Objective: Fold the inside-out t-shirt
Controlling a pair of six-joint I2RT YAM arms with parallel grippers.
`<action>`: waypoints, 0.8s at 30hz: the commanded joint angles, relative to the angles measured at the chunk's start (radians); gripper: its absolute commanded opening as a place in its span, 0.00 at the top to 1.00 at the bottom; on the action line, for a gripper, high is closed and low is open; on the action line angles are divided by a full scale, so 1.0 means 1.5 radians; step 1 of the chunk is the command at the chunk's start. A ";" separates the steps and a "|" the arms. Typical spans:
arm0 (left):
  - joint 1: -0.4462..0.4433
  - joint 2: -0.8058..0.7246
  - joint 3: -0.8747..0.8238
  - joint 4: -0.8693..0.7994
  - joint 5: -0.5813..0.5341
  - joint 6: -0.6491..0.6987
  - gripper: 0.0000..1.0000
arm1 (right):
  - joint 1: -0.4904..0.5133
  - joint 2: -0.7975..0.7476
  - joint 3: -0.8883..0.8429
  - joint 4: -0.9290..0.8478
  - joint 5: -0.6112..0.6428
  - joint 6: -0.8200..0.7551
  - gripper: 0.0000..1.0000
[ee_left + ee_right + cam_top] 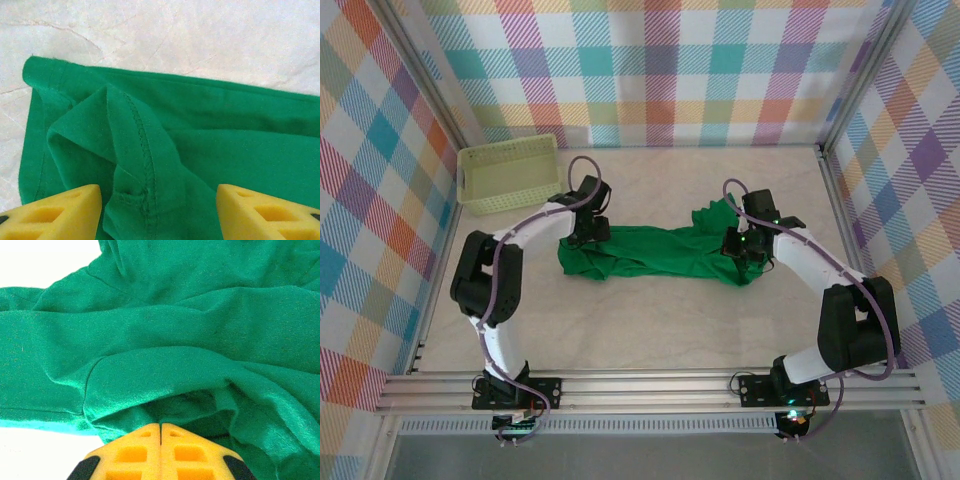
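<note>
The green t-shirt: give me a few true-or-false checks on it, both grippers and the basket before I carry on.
1. The t-shirt lies bunched in a long strip on the table, between the two arms. True.
2. The right gripper stands wide open above the cloth. False: its yellow fingers are closed together at a fold of the t-shirt; whether cloth is pinched between them cannot be told.
3. The left gripper has its fingers apart, with a stitched seam of the t-shirt between them. True.
4. The basket sits on top of the t-shirt. False: it stands apart from it, at the table's far left corner.
</note>
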 commanded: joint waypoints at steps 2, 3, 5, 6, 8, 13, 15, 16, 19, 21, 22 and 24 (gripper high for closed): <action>-0.005 0.022 0.024 -0.082 -0.080 0.011 0.41 | 0.000 -0.005 -0.011 -0.006 0.014 -0.009 1.00; -0.004 0.021 0.023 -0.085 -0.094 0.007 0.43 | 0.000 -0.005 -0.011 -0.006 0.014 -0.009 1.00; 0.004 0.018 0.020 -0.087 -0.108 -0.002 0.51 | 0.000 -0.004 -0.012 -0.005 0.014 -0.010 1.00; 0.006 0.015 0.018 -0.085 -0.110 -0.004 0.54 | -0.001 -0.004 -0.012 -0.004 0.015 -0.011 1.00; 0.008 0.009 0.012 -0.084 -0.124 -0.008 0.59 | 0.000 -0.004 -0.012 -0.006 0.018 -0.012 1.00; 0.014 -0.008 0.001 -0.079 -0.134 -0.009 0.64 | 0.000 -0.006 -0.016 -0.006 0.029 -0.013 1.00; 0.016 -0.015 -0.006 -0.078 -0.133 -0.010 0.66 | 0.000 -0.006 -0.018 -0.007 0.031 -0.013 1.00; 0.017 -0.019 -0.011 -0.074 -0.129 -0.010 0.68 | 0.000 -0.006 -0.018 -0.006 0.032 -0.013 1.00; 0.018 -0.029 -0.028 -0.056 -0.107 -0.008 0.72 | 0.000 -0.006 -0.018 -0.005 0.033 -0.013 1.00; 0.018 -0.033 -0.034 -0.050 -0.099 -0.010 0.77 | 0.000 -0.007 -0.017 -0.006 0.034 -0.012 1.00; 0.019 -0.034 -0.038 -0.048 -0.096 -0.009 0.79 | 0.000 -0.008 -0.015 -0.007 0.035 -0.012 1.00; 0.019 -0.039 -0.044 -0.040 -0.089 -0.010 0.83 | 0.000 -0.010 -0.012 -0.011 0.035 -0.013 1.00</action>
